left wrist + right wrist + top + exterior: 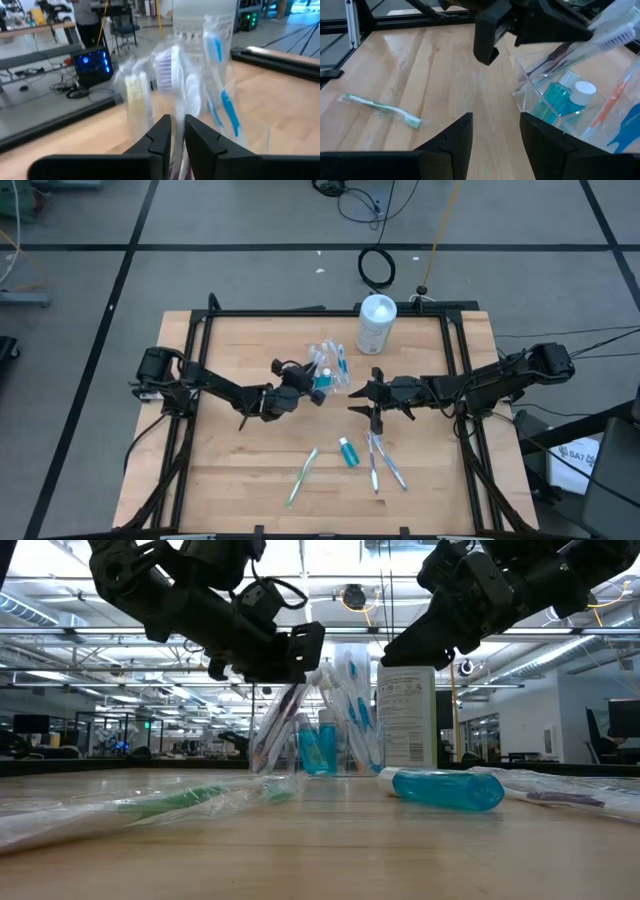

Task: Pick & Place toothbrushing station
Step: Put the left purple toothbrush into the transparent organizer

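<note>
A clear plastic container (332, 365) stands mid-table with wrapped toothbrushes and a teal bottle (555, 97) upright in it. My left gripper (312, 388) is just left of it, shut on a wrapped toothbrush (612, 34) with a white head and purple handle. That brush slants down from the gripper (300, 650). Its handle end (540, 75) reaches into the container. My right gripper (358, 395) hovers open and empty just right of the container, also seen in its own wrist view (496, 132). My left gripper pinches the wrapped toothbrush between its two fingers (197, 137), on the shaft just below the head (176, 107). The fingers come level from the table's left. The head (167, 65) sticks out past the fingertips, and the brush hangs slanted with its handle end in the clear container.
On the near half of the table lie a green wrapped toothbrush (303, 475), a teal bottle (348, 452) on its side, and two more wrapped brushes (372, 462), (394, 467). A white canister (376, 323) stands behind the container. A black frame rail (330, 311) rings the table.
</note>
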### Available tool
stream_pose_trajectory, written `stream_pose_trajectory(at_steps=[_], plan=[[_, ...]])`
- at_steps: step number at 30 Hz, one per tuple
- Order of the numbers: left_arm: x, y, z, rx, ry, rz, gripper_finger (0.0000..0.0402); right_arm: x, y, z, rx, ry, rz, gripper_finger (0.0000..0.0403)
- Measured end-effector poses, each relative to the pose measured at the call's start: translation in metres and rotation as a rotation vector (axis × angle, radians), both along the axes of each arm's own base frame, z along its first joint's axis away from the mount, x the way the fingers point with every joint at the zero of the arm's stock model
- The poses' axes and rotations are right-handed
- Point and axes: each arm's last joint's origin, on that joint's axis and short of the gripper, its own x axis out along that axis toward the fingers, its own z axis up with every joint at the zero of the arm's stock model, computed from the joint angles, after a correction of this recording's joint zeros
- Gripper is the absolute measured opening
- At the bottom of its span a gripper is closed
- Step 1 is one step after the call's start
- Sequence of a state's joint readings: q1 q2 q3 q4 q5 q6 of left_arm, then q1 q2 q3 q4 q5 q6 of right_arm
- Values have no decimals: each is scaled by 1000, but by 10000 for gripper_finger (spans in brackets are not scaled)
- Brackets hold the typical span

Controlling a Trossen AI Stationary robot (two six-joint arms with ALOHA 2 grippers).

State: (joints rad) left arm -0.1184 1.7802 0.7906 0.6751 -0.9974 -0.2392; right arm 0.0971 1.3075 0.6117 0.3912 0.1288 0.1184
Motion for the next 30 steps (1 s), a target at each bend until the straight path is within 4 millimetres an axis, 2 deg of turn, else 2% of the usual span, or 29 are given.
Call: stream_pose_trajectory(at_steps=[8,22,25,30], plan=[[-5,1,-13,-88,26,40,70,0,0,0,0,0,0,155],[-10,1,-20,-138,41,66,71,0,0,0,0,0,0,155],[-11,1,-22,-143,58,73,58,0,0,0,0,0,0,155],[-11,0,-23,-137,76,63,14,0,0,0,0,0,0,155]])
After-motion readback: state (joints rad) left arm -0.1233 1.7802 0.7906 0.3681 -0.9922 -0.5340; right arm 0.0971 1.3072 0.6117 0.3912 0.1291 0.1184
